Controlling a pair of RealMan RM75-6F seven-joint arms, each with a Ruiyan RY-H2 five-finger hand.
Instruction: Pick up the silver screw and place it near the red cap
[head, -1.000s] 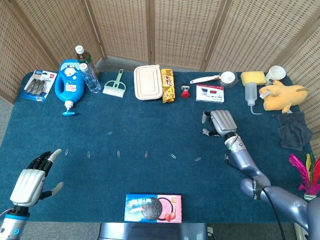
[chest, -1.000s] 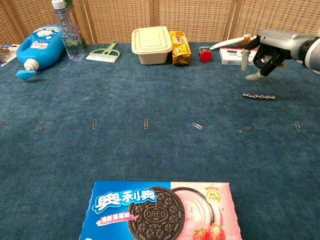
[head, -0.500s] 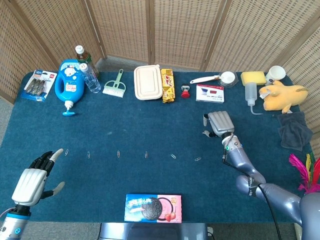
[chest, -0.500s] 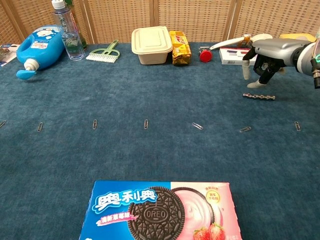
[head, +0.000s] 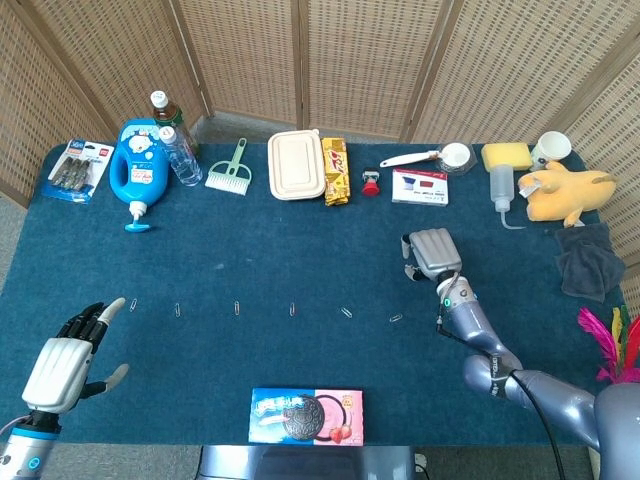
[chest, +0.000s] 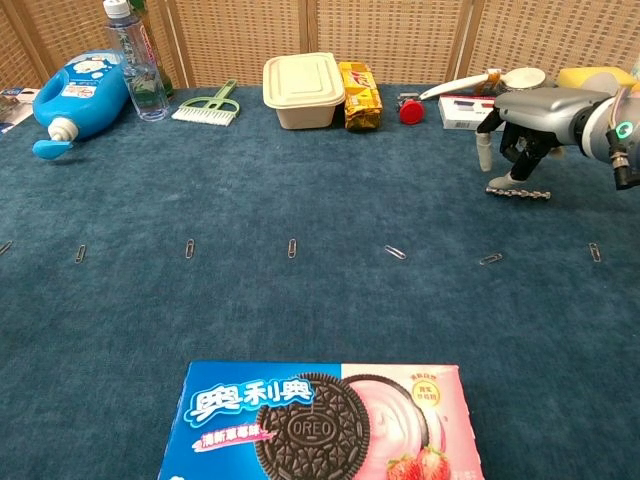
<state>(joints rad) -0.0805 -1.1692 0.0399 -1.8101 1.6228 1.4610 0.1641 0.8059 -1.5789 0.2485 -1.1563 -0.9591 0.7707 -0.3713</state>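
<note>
The silver screw (chest: 518, 192) lies flat on the blue cloth at the right of the chest view; in the head view my right hand covers it. My right hand (chest: 528, 112) (head: 430, 252) hovers right above the screw, palm down. Its thumb tip reaches down to the screw's left end and the index finger hangs apart to the left. Nothing is held in it. The red cap (head: 370, 184) (chest: 410, 109) stands at the back of the table, left of a small white box. My left hand (head: 60, 365) hovers open at the near left corner, empty.
A row of paper clips (chest: 395, 252) crosses the table's middle. An Oreo box (chest: 320, 420) lies at the front edge. Along the back stand a white lunch box (head: 295, 164), a snack pack (head: 336, 171), a white box (head: 420, 186), a brush and a blue bottle (head: 137, 165).
My right hand has come down over the screw, thumb tip at its left end. The screw and left hand have not moved.
</note>
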